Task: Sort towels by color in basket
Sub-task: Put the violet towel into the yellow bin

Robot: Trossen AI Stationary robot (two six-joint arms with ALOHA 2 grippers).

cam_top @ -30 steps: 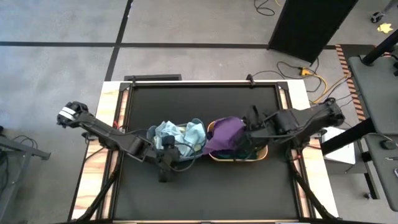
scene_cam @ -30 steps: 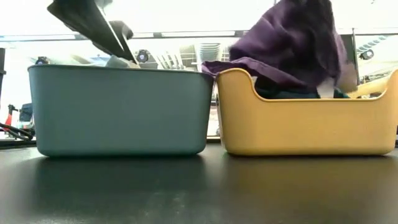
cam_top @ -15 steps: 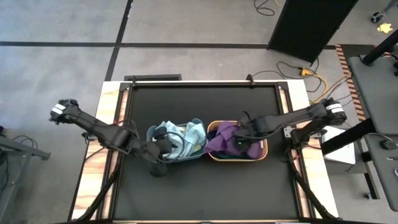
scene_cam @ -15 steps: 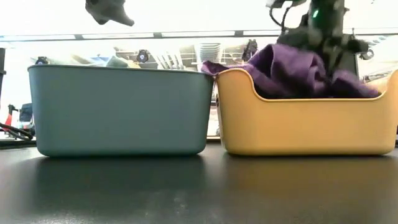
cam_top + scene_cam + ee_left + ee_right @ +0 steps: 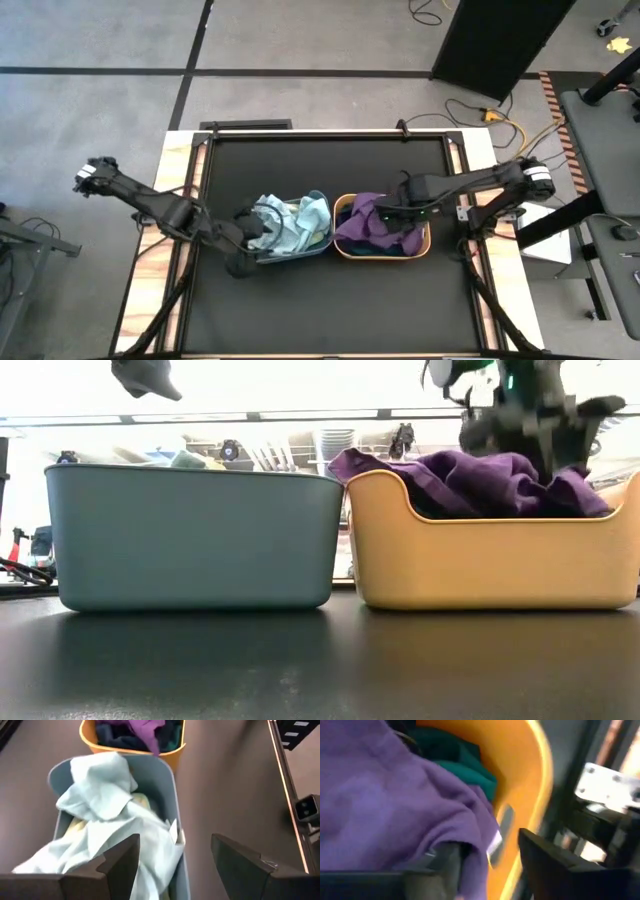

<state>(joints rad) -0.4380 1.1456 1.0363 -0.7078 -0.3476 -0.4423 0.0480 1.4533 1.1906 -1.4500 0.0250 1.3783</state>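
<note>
Two tubs sit side by side, touching, mid-table: a grey-blue tub holding the light blue and pale green towels, and a yellow tub holding the purple towel heaped over dark teal and navy cloths. Left gripper hangs above the grey-blue tub's outer end, fingers spread wide and empty. Right gripper is over the yellow tub, fingers parted, one finger against the purple towel, no grasp evident.

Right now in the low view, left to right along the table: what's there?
Blue-grey tub → yellow tub, with the purple towel heaped in it and hanging over its left rim.
</note>
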